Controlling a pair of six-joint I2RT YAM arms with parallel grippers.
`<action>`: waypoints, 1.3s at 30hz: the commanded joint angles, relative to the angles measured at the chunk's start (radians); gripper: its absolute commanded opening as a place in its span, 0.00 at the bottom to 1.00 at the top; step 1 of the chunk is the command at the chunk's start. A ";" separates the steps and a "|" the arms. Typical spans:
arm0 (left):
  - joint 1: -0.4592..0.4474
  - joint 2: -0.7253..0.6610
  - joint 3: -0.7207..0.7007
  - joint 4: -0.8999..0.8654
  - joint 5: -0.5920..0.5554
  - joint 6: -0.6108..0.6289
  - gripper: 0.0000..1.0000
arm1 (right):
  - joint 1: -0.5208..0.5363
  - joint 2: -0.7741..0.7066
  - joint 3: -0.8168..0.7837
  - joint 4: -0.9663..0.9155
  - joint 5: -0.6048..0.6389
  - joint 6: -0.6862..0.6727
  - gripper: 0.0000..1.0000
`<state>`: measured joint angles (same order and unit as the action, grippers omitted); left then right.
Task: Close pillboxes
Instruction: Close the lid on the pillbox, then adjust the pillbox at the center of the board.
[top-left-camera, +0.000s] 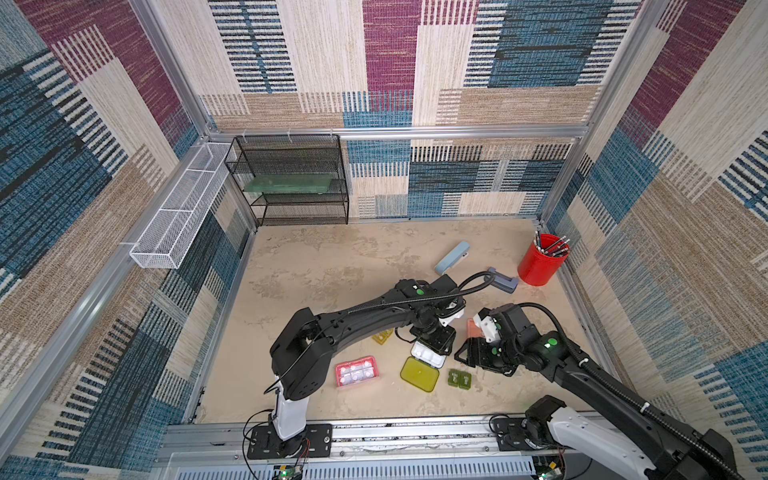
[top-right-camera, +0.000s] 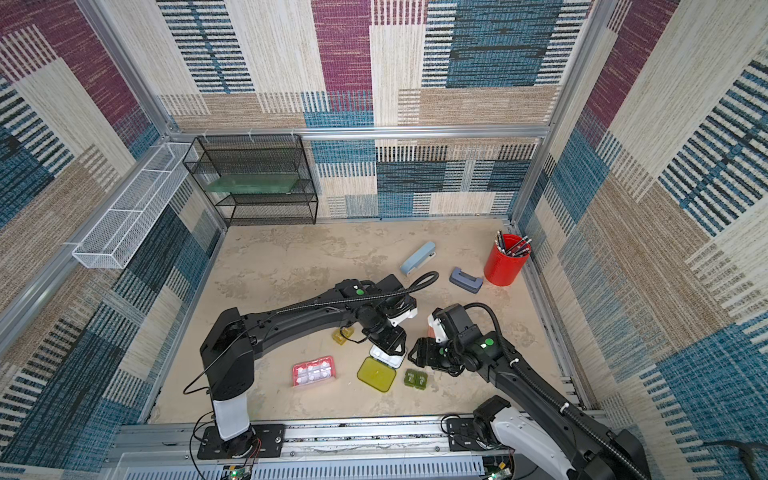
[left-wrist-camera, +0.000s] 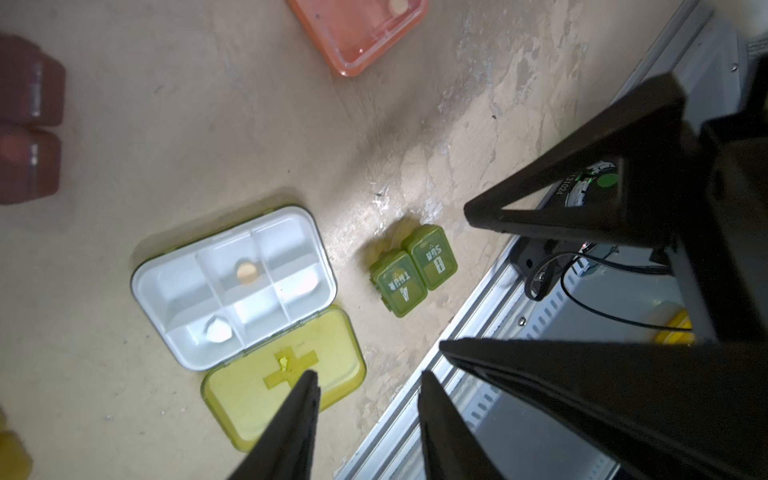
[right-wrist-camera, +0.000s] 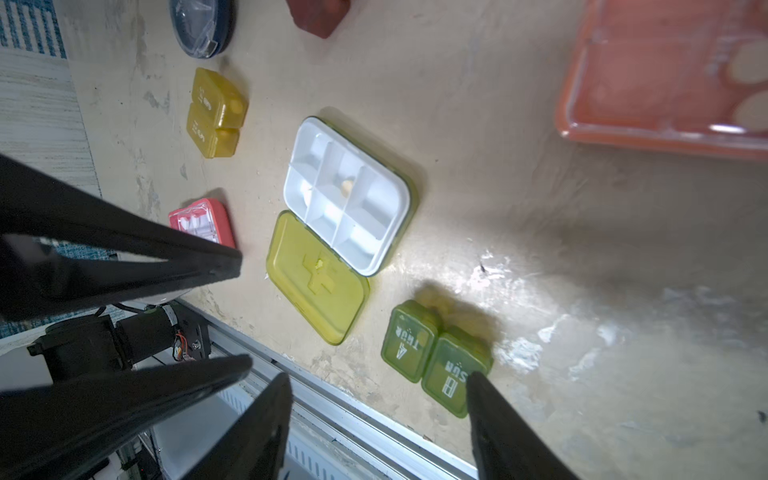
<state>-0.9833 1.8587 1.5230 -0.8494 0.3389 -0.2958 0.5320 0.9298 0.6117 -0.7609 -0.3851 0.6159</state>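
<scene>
Mottled beige tabletop (top-left-camera: 311, 270) — yellow-green pillbox (top-left-camera: 420, 372) lies open; patchwork woven walls (top-left-camera: 324, 50).

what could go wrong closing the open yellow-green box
1. The translucent yellow-green lid lies flat open. If the left claw flips it roughly, the white plastic compartment tray may jolt and spill its loose pills.
2. The right claw hovers by the small dark green pillbox and could knock it.

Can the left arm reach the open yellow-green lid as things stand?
Probably yes: the left gripper hangs open right over the yellow-green pillbox's lid, which lies flat beside its white tray, with nothing between.
</scene>
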 joint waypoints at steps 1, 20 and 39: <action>0.035 -0.079 -0.096 0.055 0.030 -0.083 0.47 | 0.013 0.068 0.055 0.033 -0.020 -0.057 0.76; 0.167 -0.318 -0.518 0.263 0.255 -0.344 0.69 | -0.007 0.443 0.289 0.007 -0.064 -0.277 0.82; 0.212 -0.347 -0.547 0.257 0.260 -0.498 0.79 | -0.013 0.593 0.343 0.068 -0.158 -0.321 0.84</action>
<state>-0.7860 1.5036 0.9680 -0.5728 0.5827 -0.8116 0.5110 1.5211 0.9478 -0.7223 -0.5304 0.2913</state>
